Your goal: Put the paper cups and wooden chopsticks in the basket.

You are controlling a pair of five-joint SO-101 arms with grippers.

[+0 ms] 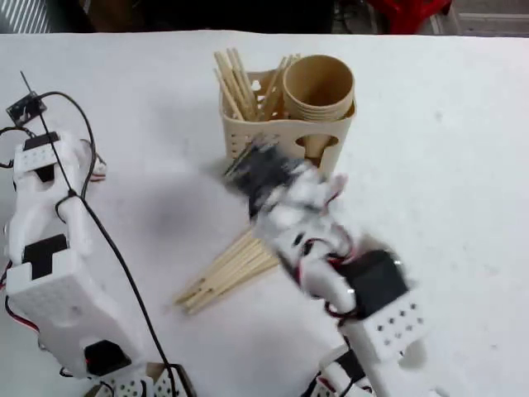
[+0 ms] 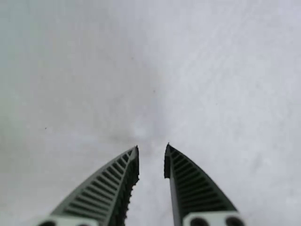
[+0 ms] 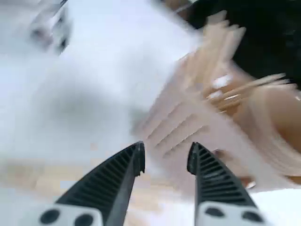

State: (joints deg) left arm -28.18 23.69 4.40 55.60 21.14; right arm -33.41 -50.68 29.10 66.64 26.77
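1. My right pincer point(image 3: 165, 157) is open, with nothing between its fingers. It hangs just in front of the basket point(image 1: 281, 136), close to the front wall.
2. I think an open, empty pincer fits here. It must be empty before it can pick up more.
3. The basket stands near the far edge of the table point(image 1: 446, 165), about halfway along. There is one basket.
4. The cups point(image 1: 318, 83) sit in the part of the basket nearer the table's right edge. They stand upright, one inside the other, so they take little room. That makes one stack. I count about four rims, but I cannot be sure.
5. The packed sticks point(image 1: 240, 83) are in the other part of the basket. They stand on end and lean outward, because they are taller than the wall. There are more than five, too many to count.
6. The loose sticks point(image 1: 227, 273) lie flat in one bunch near the middle of the table, beside my right arm. I guess about ten. These are the job left to do.
7. My left pincer point(image 2: 151, 155) has its fingers a little apart and holds nothing. It points at bare table.
8. The left arm point(image 1: 50, 248) sits folded by the left edge. I think that keeps my two arms from bumping.
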